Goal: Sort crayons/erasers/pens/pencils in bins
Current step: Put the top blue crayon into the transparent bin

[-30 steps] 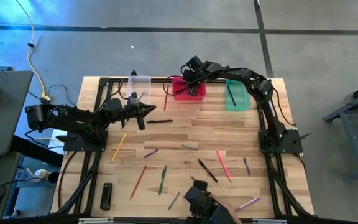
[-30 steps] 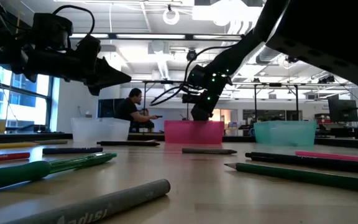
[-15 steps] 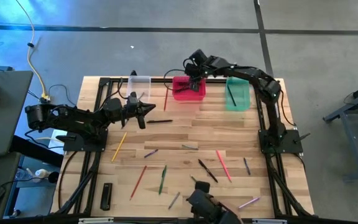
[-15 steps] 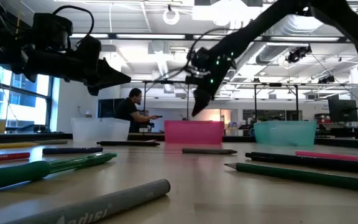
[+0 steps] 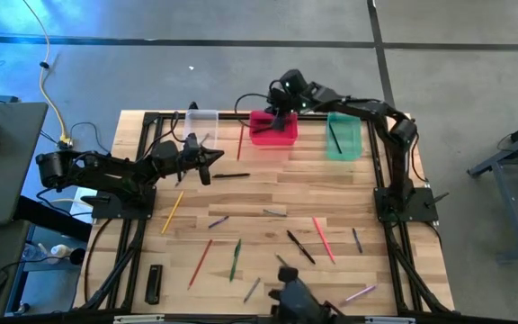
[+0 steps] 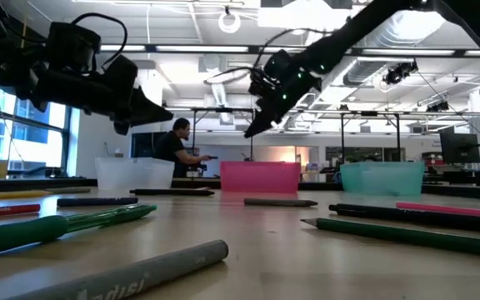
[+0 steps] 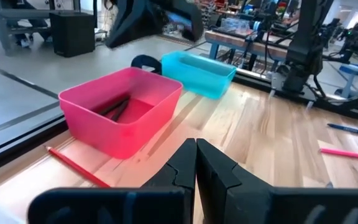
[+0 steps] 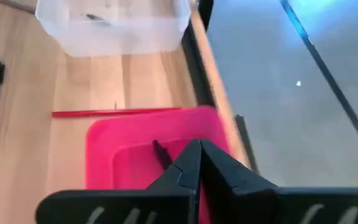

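Left pincer [image 5: 216, 156]: clenched on nothing, hovering above the tabletop [image 5: 268, 193] at about 10 o'clock from its middle, its tips aimed toward the pink bin.
Clear bin [image 5: 201, 122]: at 11 o'clock on the far edge; thin see-through plastic walls, at least one small dark stick inside.
Red stick [image 5: 239, 141]: long, thin and straight, lying on the wood between the clear bin and the pink bin, just beside the pink one.
Pink bin [image 5: 272, 133]: at 12 o'clock; glossy, opaque, rectangular with rounded corners; dark sticks lie on its floor.
Right pincer [image 5: 279, 112]: clenched and empty, raised over the far rim of the pink bin.
Green bin [image 5: 343, 137]: at 1 o'clock; see-through teal plastic, one dark green stick lying lengthwise inside.
Black pen [image 5: 230, 175]: slim and dark, lying flat just past the left pincer's tips.
Loose sticks [image 5: 298, 247]: about a dozen are scattered across the near half, from 8 o'clock to 4 o'clock; yellow, red, green, purple, grey, black and pink, all slender, some round-bodied like crayons.
Black bar [image 5: 154, 283]: flat, wider and blocky, at 7 o'clock near the front edge.
Tabletop surface: pale wood planks with visible grain, framed by black rails.
Progress: I judge it an early stage; each bin holds only a few pieces and most are left to sort.
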Motion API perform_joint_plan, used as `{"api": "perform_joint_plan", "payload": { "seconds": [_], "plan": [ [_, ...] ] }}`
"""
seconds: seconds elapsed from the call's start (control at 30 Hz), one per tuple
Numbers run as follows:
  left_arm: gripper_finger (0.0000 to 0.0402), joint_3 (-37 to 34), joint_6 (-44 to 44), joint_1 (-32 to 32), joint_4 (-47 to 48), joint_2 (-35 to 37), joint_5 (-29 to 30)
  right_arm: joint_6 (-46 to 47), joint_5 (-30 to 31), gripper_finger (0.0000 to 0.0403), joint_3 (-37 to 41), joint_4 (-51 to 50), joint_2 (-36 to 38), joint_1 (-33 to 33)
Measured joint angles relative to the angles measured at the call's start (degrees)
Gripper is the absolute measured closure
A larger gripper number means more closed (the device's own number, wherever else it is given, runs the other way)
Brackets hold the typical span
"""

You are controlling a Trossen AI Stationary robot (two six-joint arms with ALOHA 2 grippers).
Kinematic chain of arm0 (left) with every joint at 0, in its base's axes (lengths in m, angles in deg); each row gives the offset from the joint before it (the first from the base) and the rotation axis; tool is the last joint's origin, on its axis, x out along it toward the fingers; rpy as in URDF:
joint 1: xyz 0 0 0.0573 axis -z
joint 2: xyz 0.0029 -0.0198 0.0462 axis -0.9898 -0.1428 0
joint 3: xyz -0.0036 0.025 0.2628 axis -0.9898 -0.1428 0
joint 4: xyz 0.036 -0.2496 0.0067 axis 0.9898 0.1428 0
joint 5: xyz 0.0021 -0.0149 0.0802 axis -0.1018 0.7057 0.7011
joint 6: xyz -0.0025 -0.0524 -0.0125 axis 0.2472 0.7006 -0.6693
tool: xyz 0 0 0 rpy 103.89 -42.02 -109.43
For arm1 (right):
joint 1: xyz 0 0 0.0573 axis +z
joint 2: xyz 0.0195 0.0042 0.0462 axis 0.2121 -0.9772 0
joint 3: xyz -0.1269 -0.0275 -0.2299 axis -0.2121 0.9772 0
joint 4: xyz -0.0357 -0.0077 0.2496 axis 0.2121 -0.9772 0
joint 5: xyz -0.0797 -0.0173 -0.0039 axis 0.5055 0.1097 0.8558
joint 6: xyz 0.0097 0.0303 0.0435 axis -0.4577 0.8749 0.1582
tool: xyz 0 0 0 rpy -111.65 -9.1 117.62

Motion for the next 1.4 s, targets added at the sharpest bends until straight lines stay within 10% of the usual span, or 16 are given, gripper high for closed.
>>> {"api": "perform_joint_plan", "payload": {
  "seconds": [0.27,0.57,1.07,1.4],
  "plan": [
    [0.0401,0.0,0.6,0.0,2.3,0.0,-1.3,10.6,8.9,0.0403,23.1,32.2,7.5,3.4],
    [0.0401,0.3,5.8,2.8,5.8,0.1,-3.8,15.4,13.9,0.0403,41.9,43.0,22.6,8.6],
    [0.0401,21.5,15.0,24.3,65.1,-0.3,10.0,18.9,17.3,0.0403,66.8,64.2,35.3,13.2],
    [0.038,30.8,37.3,40.1,83.1,-3.7,11.9,16.4,17.4,0.0403,67.3,64.3,37.1,13.6]
  ]
}}
